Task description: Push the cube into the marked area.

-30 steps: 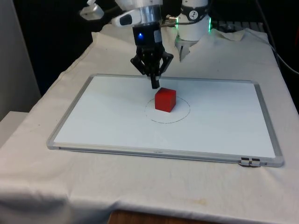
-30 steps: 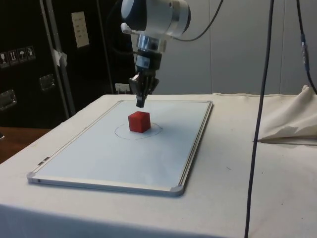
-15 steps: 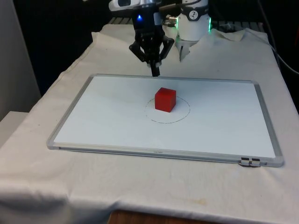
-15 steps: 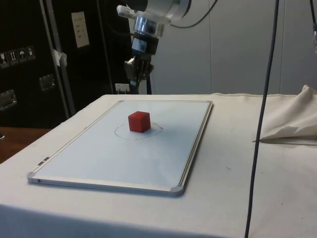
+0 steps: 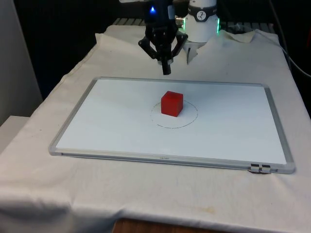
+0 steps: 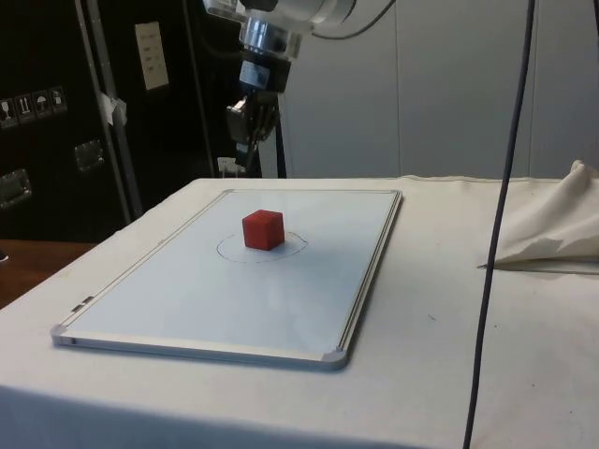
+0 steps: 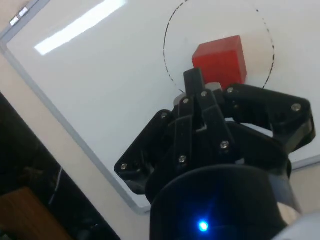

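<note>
the red cube (image 5: 172,103) sits on the whiteboard (image 5: 233,126) inside the dashed circle (image 5: 190,120), toward that ring's far edge, below and in front of the tool (image 5: 166,71). the tool hangs raised above the board's far rim, well apart from the cube, its fingers pinched together into one narrow tip and holding nothing. judging by how things lie, the push looks done and this is the pull-away step. what is left calls only for keeping the tool away from the cube on the cloth-covered desk (image 5: 146,194).
</note>
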Robot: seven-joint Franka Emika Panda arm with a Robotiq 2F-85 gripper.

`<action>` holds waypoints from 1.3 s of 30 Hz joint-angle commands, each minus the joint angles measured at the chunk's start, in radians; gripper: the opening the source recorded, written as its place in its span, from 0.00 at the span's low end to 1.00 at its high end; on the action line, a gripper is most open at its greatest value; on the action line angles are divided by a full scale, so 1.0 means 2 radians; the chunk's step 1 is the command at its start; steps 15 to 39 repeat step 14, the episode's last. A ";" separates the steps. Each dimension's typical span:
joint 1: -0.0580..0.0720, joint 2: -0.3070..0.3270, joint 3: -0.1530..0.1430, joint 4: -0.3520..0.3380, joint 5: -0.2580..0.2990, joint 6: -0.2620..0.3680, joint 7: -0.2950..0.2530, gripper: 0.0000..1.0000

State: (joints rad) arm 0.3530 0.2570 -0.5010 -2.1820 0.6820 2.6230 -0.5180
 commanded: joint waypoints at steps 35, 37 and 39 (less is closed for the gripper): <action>0.009 0.002 0.011 -0.007 -0.063 0.038 0.052 0.00; 0.009 0.002 0.011 -0.007 -0.063 0.038 0.052 0.00; 0.009 0.002 0.011 -0.007 -0.063 0.038 0.052 0.00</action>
